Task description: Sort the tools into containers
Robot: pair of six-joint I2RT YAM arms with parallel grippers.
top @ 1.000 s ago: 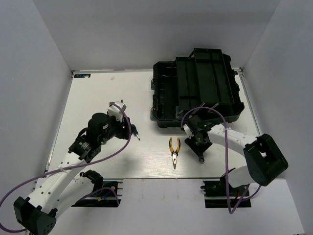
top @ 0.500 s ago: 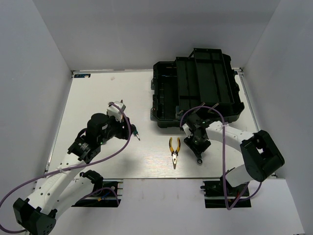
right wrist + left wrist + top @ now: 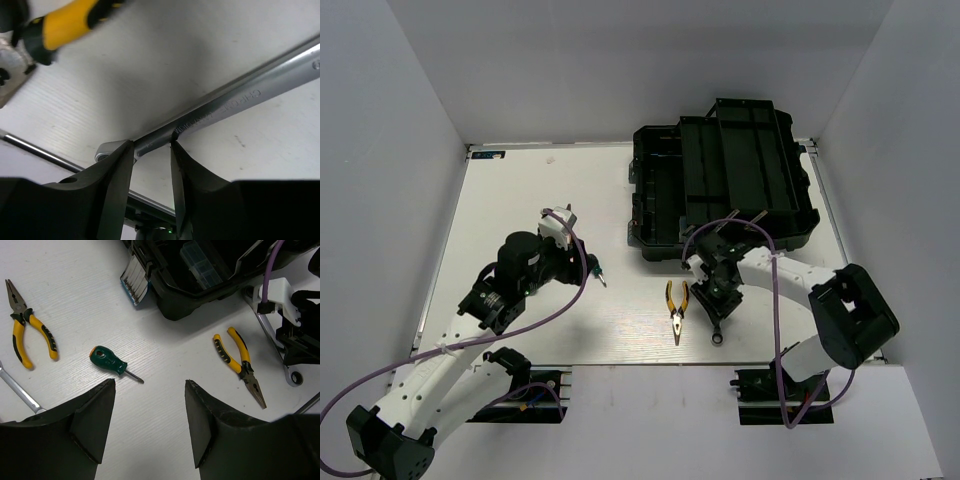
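The silver combination wrench [image 3: 235, 100] lies flat on the white desk [image 3: 520, 200], on its near right part. It is just near of the open black toolbox [image 3: 720, 180] and right of yellow-handled pliers [image 3: 677, 310]. Its long polished shaft carries stamped lettering, and its ring end points toward the near edge. The right claw [image 3: 150, 145] is down over the shaft, but I cannot tell whether its fingers pinch it. The left claw [image 3: 150, 385] hangs released, fingers wide apart, with a stubby green-handled screwdriver [image 3: 109, 359] on the desk just ahead. A second pair of pliers [image 3: 30, 337] lies beyond it, away from the toolbox.
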